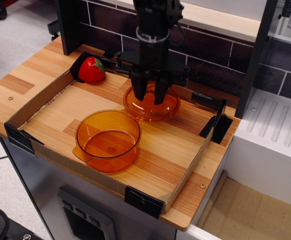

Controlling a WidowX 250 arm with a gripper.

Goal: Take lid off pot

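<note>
The lid [151, 104], a translucent orange dome, is down at or just above the wooden bench [175, 145] inside the low cardboard-walled tray [30, 102], just behind and to the right of the pot [108, 140], which stands open and empty with its two flat handles showing. The two look very close, perhaps touching at the rims, though the overlap in this view makes that hard to settle. The gripper [151, 93] hangs straight down over the middle of the lid, its dark fingers [139, 86] reaching to where the small knob should be; the knob itself is hidden behind them. The jaws look only slightly parted, and I cannot tell whether they grip the knob or have let it go. Judging by its look, the lid is thin moulded plastic: light, fairly stiff, smooth and glossy, so likely to slip under a pinch on its curved wall and to skate across the bench if nudged sideways. The centre knob seems the only sound place to take it, with a modest squeeze. With the lid off and down beside the pot, the task appears all but finished. A red toy strawberry [91, 69] lies in the far left corner, well clear.
</note>
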